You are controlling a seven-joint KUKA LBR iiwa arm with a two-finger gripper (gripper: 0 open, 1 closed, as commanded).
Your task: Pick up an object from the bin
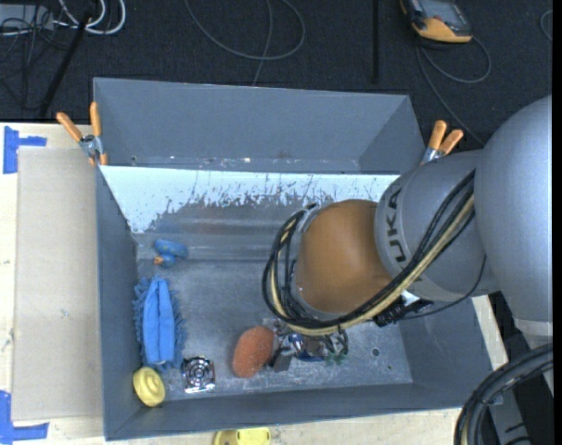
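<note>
So the gripper (pixel 298 349) is down at the floor of the grey metal bin (pixel 253 128), close to the front wall and about midway along it. The arm's orange wrist cover sits right on top of it, so honestly I can't tell whether it's spread or pinched together, or whether anything's in it.

The closest thing is a rusty-brown, egg-shaped lump with a rough matte surface (pixel 253 351), just beside the gripper on its left-wall side, maybe touching, hard to say. My guess is that's the candidate. It looks light and a bit spongy, not slippery and not fragile, so it should take a squeeze fine. I'd grab it across the narrow middle, since it may roll if nudged on an end.

The other stuff is well apart: a small shiny silver metal round piece (pixel 197 374) and a yellow plastic wheel-like disc (pixel 149 386) by the front-left corner, a fuzzy blue cloth bundle (pixel 158 321) along the left wall, and a little blue blob (pixel 171 248) near the back-left.
</note>
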